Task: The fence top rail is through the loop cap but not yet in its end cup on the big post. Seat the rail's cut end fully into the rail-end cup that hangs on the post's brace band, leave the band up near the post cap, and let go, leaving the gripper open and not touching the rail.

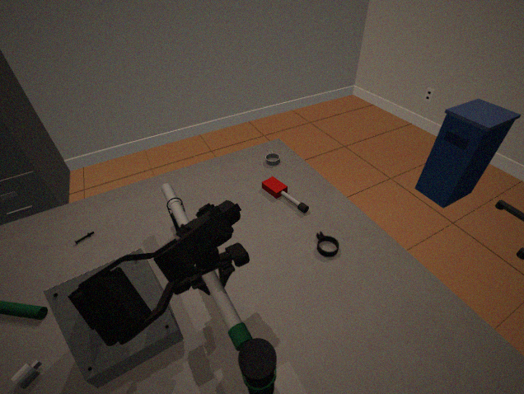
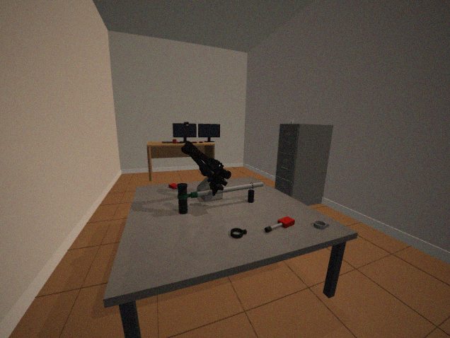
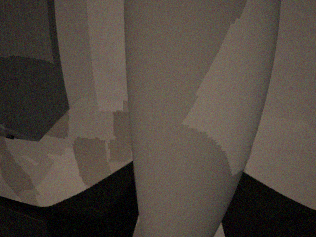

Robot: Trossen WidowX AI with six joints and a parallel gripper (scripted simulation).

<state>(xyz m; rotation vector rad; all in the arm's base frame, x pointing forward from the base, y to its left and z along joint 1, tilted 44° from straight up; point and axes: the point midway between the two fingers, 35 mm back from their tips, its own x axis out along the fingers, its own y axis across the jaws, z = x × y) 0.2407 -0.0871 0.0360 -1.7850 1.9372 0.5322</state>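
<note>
Gripper [image 1: 207,281] [image 2: 215,191] part-closed on rail [image 1: 224,298] [image 2: 238,188] [image 3: 195,99] — black ring [image 1: 327,246] [image 2: 237,232] well apart — red block [image 1: 274,186] [image 2: 286,222] too

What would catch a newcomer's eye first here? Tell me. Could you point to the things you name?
A black arm leans over the grey table, its gripper [image 1: 207,277] [image 2: 215,192] shut on a long white rail [image 1: 224,302] [image 2: 240,187] [image 3: 185,74]. Bright red stands out too: a block [image 1: 274,186] [image 2: 286,222] on a short rod, beyond the black ring [image 1: 327,246] [image 2: 237,232] in the top view.
</note>
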